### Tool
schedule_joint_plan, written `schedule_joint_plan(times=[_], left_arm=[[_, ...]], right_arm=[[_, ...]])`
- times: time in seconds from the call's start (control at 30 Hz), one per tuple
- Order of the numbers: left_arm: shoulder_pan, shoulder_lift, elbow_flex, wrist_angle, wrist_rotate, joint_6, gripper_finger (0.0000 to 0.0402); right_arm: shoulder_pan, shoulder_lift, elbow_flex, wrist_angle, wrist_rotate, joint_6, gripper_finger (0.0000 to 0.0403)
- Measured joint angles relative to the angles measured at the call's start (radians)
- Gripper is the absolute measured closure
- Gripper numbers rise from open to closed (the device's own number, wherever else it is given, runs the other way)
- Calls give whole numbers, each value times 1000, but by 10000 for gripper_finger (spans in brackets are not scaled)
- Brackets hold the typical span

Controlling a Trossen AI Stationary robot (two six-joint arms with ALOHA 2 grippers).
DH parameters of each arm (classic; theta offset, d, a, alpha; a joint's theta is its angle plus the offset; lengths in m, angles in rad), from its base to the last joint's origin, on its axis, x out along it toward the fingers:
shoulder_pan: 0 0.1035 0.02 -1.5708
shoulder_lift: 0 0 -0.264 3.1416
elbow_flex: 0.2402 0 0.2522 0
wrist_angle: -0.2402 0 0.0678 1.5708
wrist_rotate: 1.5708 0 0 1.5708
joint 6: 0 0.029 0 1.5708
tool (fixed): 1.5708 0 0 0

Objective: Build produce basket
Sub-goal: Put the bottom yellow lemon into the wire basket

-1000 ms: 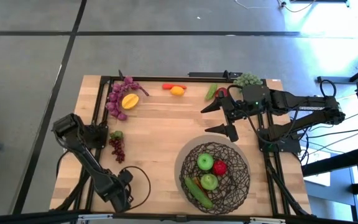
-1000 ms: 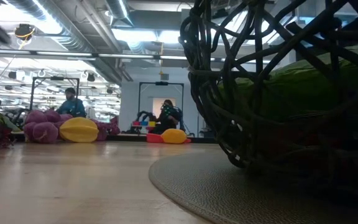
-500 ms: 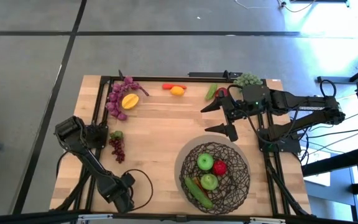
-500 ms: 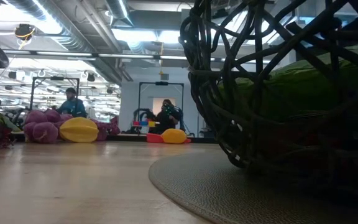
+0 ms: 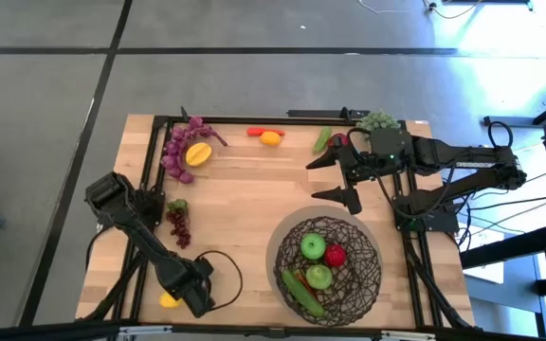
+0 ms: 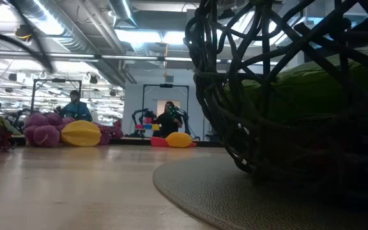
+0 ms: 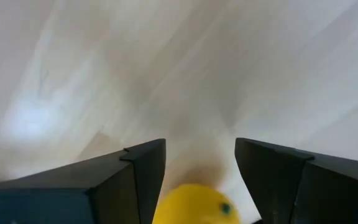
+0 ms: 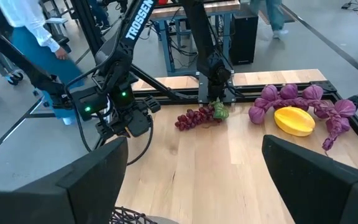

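High view: basket (image 5: pixel 328 262) sits near-right on the wooden table (image 5: pixel 254 199), on a round grey mat. Inside it: two green apples (image 5: pixel 313 247), a red apple (image 5: pixel 336 254), a cucumber (image 5: pixel 303 293). Left gripper (image 5: pixel 180 297) is down at the near-left edge, with a yellow lemon (image 5: pixel 168 300) showing just beside it. Red grapes (image 5: pixel 177 226) lie at the left side by the left arm's base. Far-left: purple onions (image 5: pixel 180 149) with a yellow fruit (image 5: pixel 197 153) touching them. Far middle: a small orange-and-red pair (image 5: pixel 267 135); can't tell exactly what each is. Far-right: a green vegetable (image 5: pixel 322 139) and a pale green bunch (image 5: pixel 378 120). Right gripper (image 5: pixel 335 178) hangs over the table right of centre, beyond the basket, fingers spread wide, nothing between them.

Low view: basket mesh (image 6: pixel 286 89) fills the right side, something green behind the wires. Purple onions (image 6: pixel 42 126) and the yellow fruit (image 6: pixel 80 133) at left. People visible in the room beyond.

Left wrist view: both fingers (image 7: pixel 135 177) stand on either side of the lemon (image 7: pixel 194 204), part open. Contact with the lemon can't be confirmed.

Right wrist view: own fingers (image 8: pixel 98 180) far apart, empty. Beyond: red grapes (image 8: pixel 197 116), purple onions (image 8: pixel 291 99), yellow fruit (image 8: pixel 294 121), and the left arm (image 8: pixel 114 93).
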Motion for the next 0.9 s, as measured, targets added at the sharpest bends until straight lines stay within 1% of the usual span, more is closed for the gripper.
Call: schedule_joint_plan(times=[0.1, 0.23, 0.3, 0.43, 0.57, 0.67, 0.73, 0.9], left_arm=[[9, -28, 0, 0, 6, 50, 217], [9, -69, 0, 4, 61, 84, 218], [-2, -92, 0, 3, 65, 89, 217], [-38, -123, 0, 5, 65, 71, 218], [-79, -123, 0, 9, 113, 18, 217], [-106, -123, 0, 48, 145, 3, 218], [-116, -123, 1, 71, 144, 6, 218], [-141, -123, 2, 63, 118, -2, 217]], right_arm=[[0, 0, 0, 0, 0, 0, 37], [0, 0, 0, -3, 0, 0, 37], [0, 0, 0, -4, 0, 0, 37], [0, 0, 0, -6, 0, 1, 37], [0, 0, 0, -6, 0, 0, 37], [0, 0, 0, -7, 0, -8, 37], [0, 0, 0, -8, 0, -30, 37], [0, 0, 0, -9, 0, -33, 37]])
